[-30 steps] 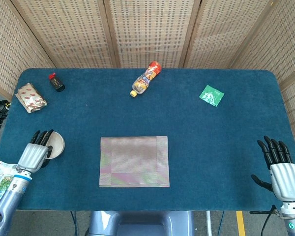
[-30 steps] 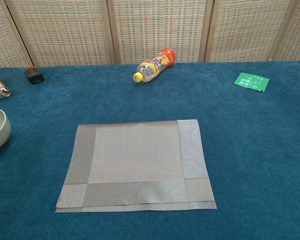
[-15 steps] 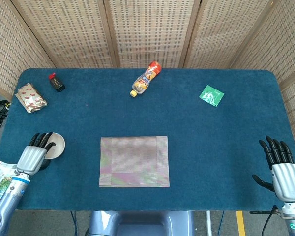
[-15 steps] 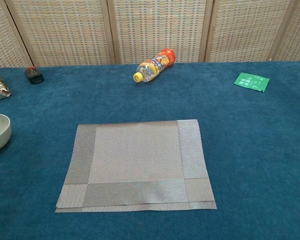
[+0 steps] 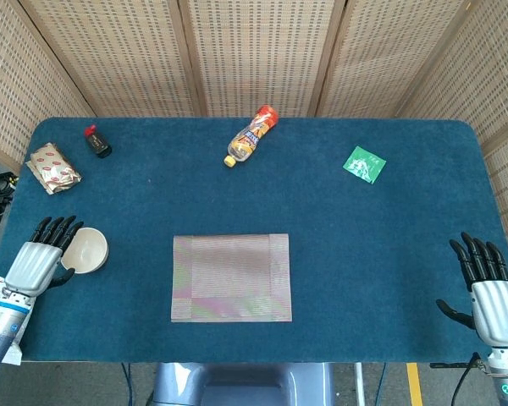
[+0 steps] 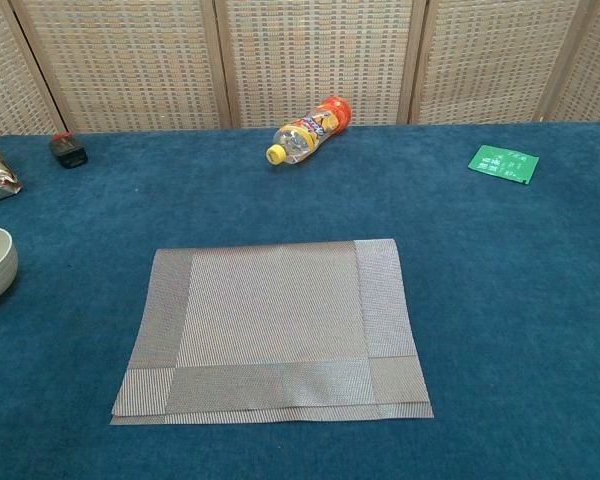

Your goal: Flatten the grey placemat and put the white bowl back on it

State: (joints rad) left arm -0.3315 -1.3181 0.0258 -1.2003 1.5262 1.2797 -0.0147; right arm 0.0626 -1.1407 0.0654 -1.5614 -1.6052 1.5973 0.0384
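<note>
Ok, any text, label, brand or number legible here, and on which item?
None can be read.
Orange-capped plastic drink bottle: label print too blurred.
Green square packet: white marks, too small.
Red-and-silver foil snack packet: logo blurred.
Small black red-capped bottle: nothing legible.

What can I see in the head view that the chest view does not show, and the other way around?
Only the head view shows the left hand beside the white bowl and the right hand near the table's right edge.

Only the chest view shows that the grey placemat is folded, a lower layer peeking out along its near edge.

Both show the placemat, bowl, bottle, green packet and small black item.
</note>
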